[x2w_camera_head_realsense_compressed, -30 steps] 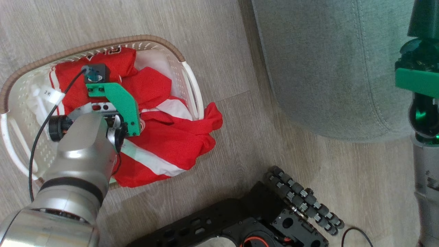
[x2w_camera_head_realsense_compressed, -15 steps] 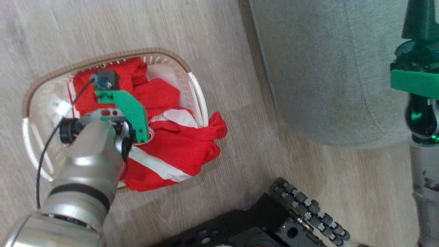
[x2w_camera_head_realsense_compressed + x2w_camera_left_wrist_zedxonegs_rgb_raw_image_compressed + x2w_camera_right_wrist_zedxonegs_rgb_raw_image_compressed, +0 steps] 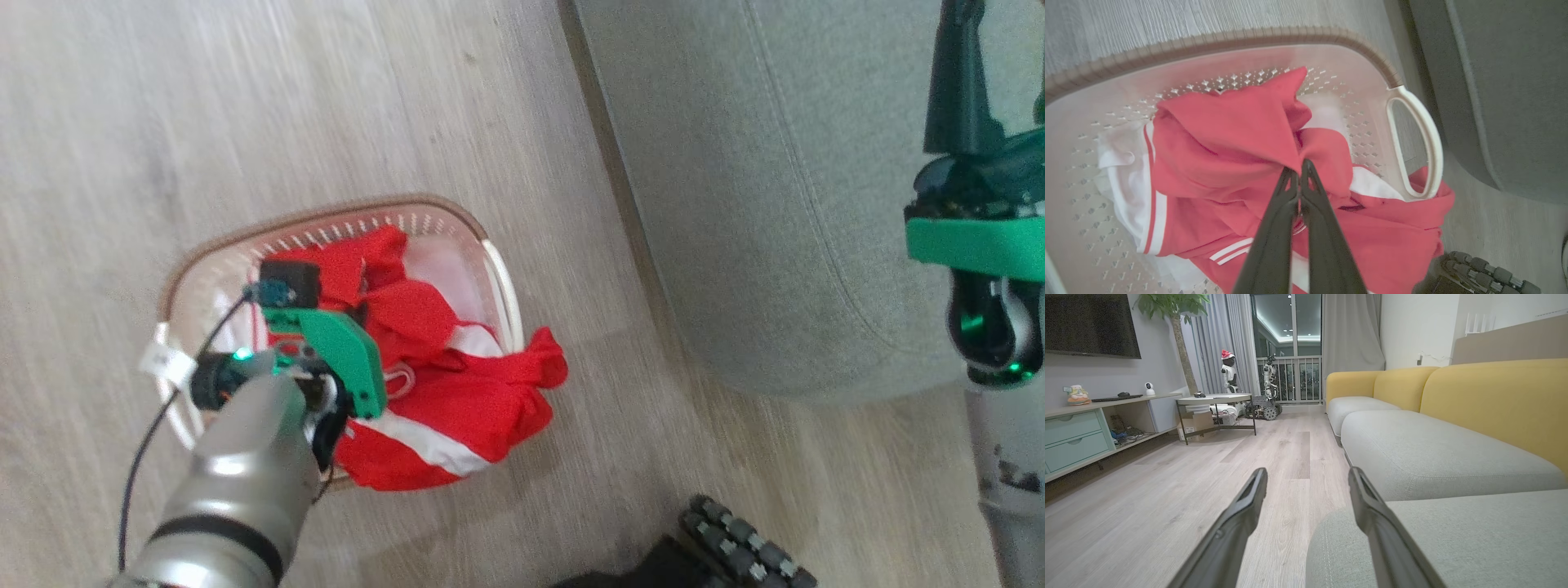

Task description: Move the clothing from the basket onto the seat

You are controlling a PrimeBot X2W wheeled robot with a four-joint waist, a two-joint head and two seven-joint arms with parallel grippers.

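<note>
the red sports clothing (image 3: 1237, 134) lies heaped in the cream perforated basket (image 3: 1249, 38) on the wood floor (image 3: 245, 98). one red fold spills over the basket's right rim beside the white handle (image 3: 1406, 93), on the side toward the grey-green seat (image 3: 735, 204) to the right. the left gripper (image 3: 1300, 171) has its two dark fingers pressed together on a raised peak of red fabric near the middle of the pile, and the cloth tents up toward the pinch. the right gripper (image 3: 1307, 472) hovers at the seat's edge with its fingers spread wide and nothing between them. the fabric looks thin, light and fully limp, probably a little slick. a small pinch should bear the weight, yet the cloth may slide out if only a single layer is caught. a bunched fold or the thicker white-striped trim looks like the surer place to hold. the garments overlap, so one may drag another, and trailing ends could snag on the basket's rim.
</note>
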